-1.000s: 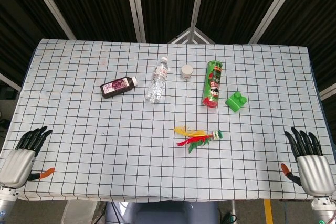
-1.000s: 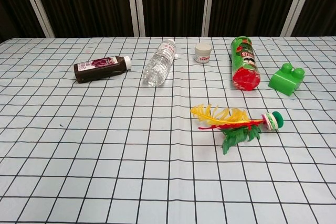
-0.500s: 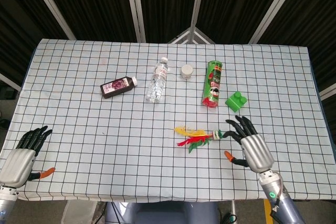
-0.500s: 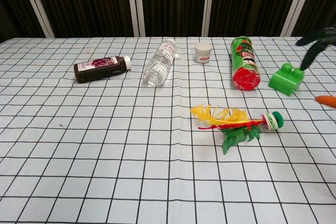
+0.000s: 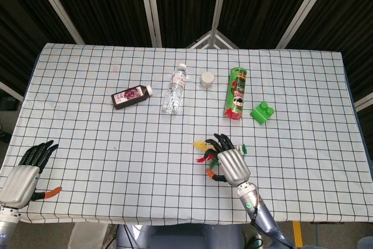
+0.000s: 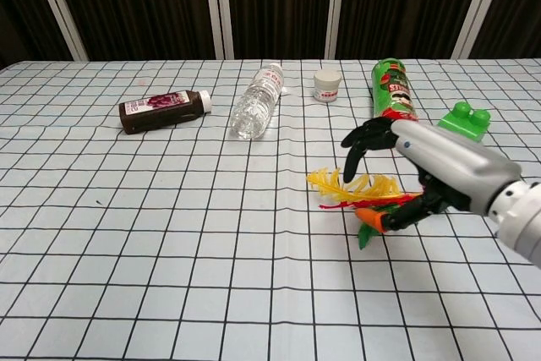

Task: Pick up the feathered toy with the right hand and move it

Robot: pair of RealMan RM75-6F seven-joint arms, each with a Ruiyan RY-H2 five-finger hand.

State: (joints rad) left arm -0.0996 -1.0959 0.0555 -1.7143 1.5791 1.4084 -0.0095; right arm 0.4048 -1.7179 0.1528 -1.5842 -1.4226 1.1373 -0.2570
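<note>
Pringles can (image 5: pixel 236 93) lying toward far edge of surface (image 5: pixel 87 144) (other labels unreadable). Feathered toy (image 6: pixel 359 185) near front edge, under right hand (image 5: pixel 232 160), fingers spread, holding nothing.

The right hand (image 6: pixel 423 171) hangs over the feathered toy (image 6: pixel 359 188), fingers (image 6: pixel 362 143) spread and curled downward above the yellow feathers, the orange-tipped thumb down by the green ones. Whether it touches the toy cannot be told. On the checked tablecloth (image 6: pixel 169 243), at the hand's twelve o'clock lies a green chip can (image 6: pixel 389 86), at two o'clock a green block (image 6: pixel 464 118). Toward eleven o'clock stand a small white jar (image 6: pixel 327 85), a clear water bottle (image 6: pixel 255 104) lying down, and a dark juice bottle (image 6: pixel 163 111).
</note>
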